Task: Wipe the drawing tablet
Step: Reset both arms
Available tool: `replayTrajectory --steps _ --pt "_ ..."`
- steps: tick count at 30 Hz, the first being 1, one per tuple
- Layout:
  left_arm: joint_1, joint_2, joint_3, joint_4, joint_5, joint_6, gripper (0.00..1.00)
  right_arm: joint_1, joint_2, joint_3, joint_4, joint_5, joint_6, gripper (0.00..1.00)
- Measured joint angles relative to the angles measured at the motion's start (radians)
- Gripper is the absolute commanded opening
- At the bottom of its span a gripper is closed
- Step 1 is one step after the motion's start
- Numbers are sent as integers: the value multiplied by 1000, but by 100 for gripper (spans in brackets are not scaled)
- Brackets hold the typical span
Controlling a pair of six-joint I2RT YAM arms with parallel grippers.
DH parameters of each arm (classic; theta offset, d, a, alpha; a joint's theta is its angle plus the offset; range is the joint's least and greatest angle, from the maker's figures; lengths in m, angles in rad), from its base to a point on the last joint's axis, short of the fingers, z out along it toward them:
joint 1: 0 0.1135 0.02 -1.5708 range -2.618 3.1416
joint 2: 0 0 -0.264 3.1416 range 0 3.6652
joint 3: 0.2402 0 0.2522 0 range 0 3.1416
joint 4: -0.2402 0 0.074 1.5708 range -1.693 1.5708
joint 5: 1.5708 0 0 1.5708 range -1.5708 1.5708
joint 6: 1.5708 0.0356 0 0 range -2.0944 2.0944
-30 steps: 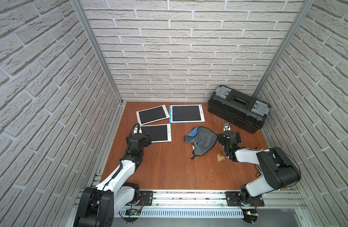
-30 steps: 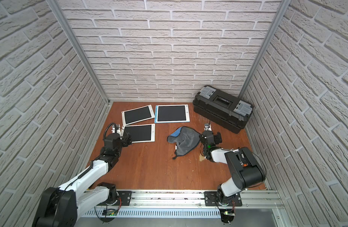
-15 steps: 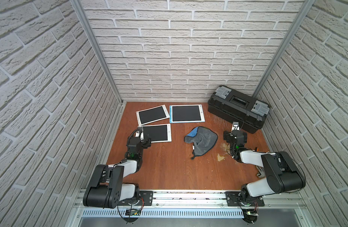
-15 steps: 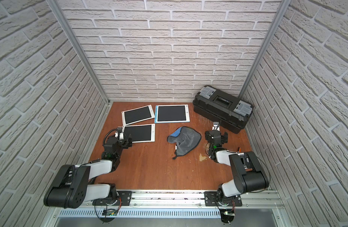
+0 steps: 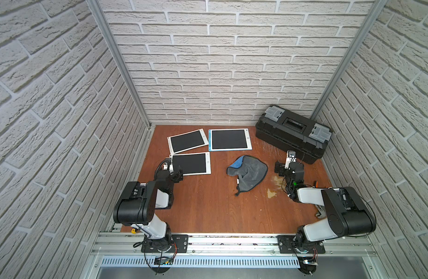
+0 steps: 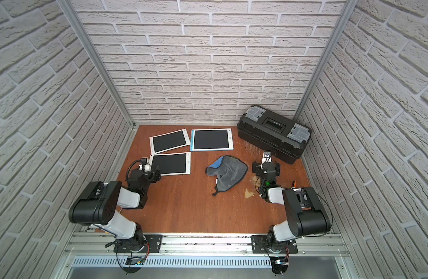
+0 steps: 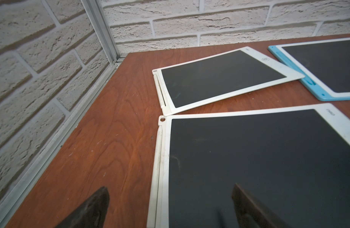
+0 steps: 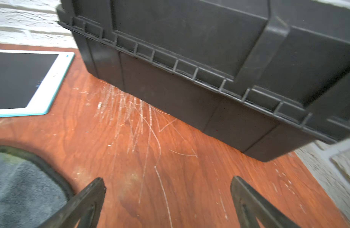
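Observation:
Three drawing tablets lie at the table's back left: a white one nearest me [image 5: 190,163] [image 7: 259,167], a tilted white one [image 5: 187,140] behind it, and a blue-edged one [image 5: 229,139]. A crumpled grey cloth with a blue corner [image 5: 248,172] [image 8: 22,187] lies mid-table. My left gripper [image 5: 175,175] [image 7: 170,194] is open and empty, low over the near tablet's left front corner, straddling its edge. My right gripper [image 5: 289,167] [image 8: 167,180] is open and empty over bare wood just right of the cloth, facing the toolbox.
A black toolbox with grey latches [image 5: 292,132] [image 8: 209,69] stands at the back right, close ahead of my right gripper. Brick-pattern walls close in three sides. The wood shows scratches [image 8: 134,118] and a pale stain [image 5: 271,193]. Both arms are folded low near the front rail.
My left arm has folded back toward the front rail. My right gripper has shifted right, away from the cloth, toward the toolbox. My left gripper stays at the near tablet's corner.

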Motion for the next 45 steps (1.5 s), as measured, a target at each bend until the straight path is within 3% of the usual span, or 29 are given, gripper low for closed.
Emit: replayTrajectory --steps 11,16,20,45 --pt "89 -3 135 -146 104 -46 98 -5 21 10 -16 -130 -36 100" --pt "108 -3 92 -112 85 -83 98 -16 21 15 -22 -151 -35 100" --pt "103 -3 104 -169 148 -68 98 -14 21 13 -10 -209 -61 100" --pt "98 -3 137 -214 145 -68 98 -31 21 18 -27 -211 -48 100"
